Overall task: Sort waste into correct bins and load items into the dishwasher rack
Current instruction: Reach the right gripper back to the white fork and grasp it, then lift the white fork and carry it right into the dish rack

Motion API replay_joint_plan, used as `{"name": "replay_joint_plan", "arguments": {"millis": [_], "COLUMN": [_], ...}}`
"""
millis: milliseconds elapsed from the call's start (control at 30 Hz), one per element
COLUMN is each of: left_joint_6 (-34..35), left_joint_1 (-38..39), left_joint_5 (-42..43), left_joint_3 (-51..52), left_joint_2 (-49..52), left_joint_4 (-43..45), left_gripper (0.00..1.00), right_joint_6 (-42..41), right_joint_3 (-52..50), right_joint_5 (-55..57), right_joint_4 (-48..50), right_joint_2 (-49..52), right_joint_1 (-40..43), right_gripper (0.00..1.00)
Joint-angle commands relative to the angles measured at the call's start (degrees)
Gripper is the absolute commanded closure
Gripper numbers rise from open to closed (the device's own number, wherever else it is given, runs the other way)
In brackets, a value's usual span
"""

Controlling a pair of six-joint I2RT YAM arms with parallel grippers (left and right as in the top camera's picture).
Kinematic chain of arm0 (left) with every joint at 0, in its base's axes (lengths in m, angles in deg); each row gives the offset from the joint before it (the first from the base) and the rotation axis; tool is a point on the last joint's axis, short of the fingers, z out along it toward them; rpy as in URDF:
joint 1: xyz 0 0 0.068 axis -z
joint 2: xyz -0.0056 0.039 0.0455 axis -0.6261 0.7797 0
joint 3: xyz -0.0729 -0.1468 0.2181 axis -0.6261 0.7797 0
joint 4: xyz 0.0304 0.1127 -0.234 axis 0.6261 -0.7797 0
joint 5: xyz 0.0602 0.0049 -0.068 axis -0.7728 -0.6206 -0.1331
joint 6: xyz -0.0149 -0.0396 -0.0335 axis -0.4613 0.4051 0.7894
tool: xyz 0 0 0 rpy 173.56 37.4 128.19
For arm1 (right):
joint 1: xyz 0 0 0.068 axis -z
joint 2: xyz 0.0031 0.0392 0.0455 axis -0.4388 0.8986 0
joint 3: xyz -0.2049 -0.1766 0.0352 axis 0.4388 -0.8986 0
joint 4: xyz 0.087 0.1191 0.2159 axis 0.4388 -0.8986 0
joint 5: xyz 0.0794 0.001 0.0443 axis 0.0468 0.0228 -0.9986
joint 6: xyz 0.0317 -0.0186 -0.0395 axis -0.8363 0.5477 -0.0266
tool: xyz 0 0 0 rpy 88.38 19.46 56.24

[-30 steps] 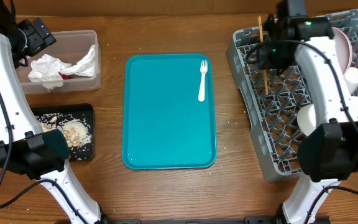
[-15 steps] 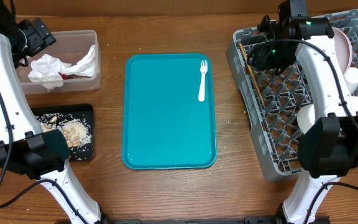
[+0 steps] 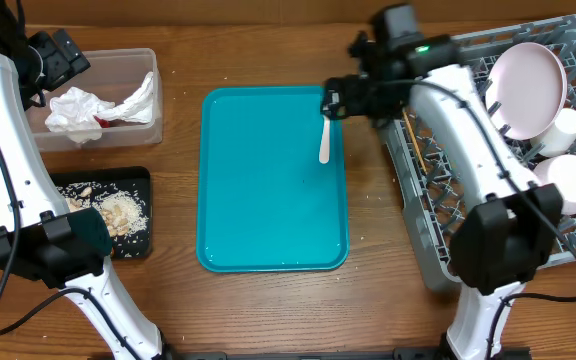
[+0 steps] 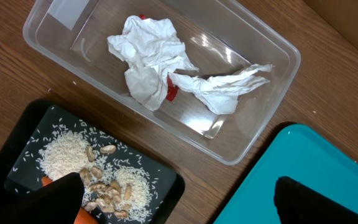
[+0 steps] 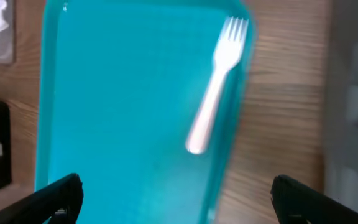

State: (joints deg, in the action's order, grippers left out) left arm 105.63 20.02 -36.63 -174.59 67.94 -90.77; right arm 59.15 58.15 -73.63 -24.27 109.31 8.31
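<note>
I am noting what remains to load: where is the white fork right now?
In the overhead view the white fork lies flat on the teal tray, near its upper right corner, close to the right end effector.

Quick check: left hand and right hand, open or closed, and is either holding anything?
Left hand: open, holding nothing.
Right hand: open, holding nothing, above the fork lying on the teal tray.
</note>
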Motion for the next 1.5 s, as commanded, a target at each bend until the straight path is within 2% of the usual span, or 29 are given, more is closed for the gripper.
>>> {"name": "replay_joint_plan", "arguments": {"millis": [0,167,333,533,667,833,1000,1100,1167,1300,1467], "left_joint_6": [1.01,1.01,1.01,1.01,1.01,0.98,1.01,1.01,1.01,1.01,0.98], "left_joint_1": [0.39,0.39,0.39,0.39,0.39,0.39,0.39,0.39,0.39,0.39,0.39], "left_joint_5": [-0.61,-0.61,-0.61,-0.61,-0.61,-0.61,-0.61,-0.61,-0.61,-0.61,-0.61], "left_joint_3": [0.24,0.24,0.24,0.24,0.24,0.24,0.24,0.24,0.24,0.24,0.24], "left_joint_2": [-2.14,-2.14,-2.14,-2.14,-2.14,-2.14,-2.14,-2.14,-2.14,-2.14,-2.14], "left_joint_4": [-0.09,-0.09,-0.11,-0.09,-0.11,-0.11,-0.11,-0.09,-0.09,-0.09,-0.09], "left_gripper": [0.0,0.0,0.0,0.0,0.0,0.0,0.0,0.0,0.0,0.0,0.0], "right_joint_6": [-12.46,-16.68,-16.72,-16.72,-17.03,-18.47,-18.47,-18.47,-18.49,-18.45,-15.5], "right_joint_3": [-0.35,-0.35,-0.35,-0.35,-0.35,-0.35,-0.35,-0.39,-0.39,0.15,6.12], "right_joint_5": [9.44,14.67,14.82,14.99,15.02,15.13,18.49,18.32,18.16,14.21,3.34], "right_joint_4": [1.97,5.38,8.11,9.62,10.23,9.55,8.46,7.91,7.54,6.27,1.73], "right_joint_2": [3.65,10.01,15.87,16.9,17.68,20.68,21.42,21.81,21.92,21.9,20.81], "right_joint_1": [-4.15,-8.0,-8.37,-8.31,-8.59,-8.59,-8.61,-8.68,-8.98,-9.27,-7.56], "right_gripper": [0.0,0.0,0.0,0.01,0.14,0.19,0.37,0.64,0.76,0.94,0.96]}}
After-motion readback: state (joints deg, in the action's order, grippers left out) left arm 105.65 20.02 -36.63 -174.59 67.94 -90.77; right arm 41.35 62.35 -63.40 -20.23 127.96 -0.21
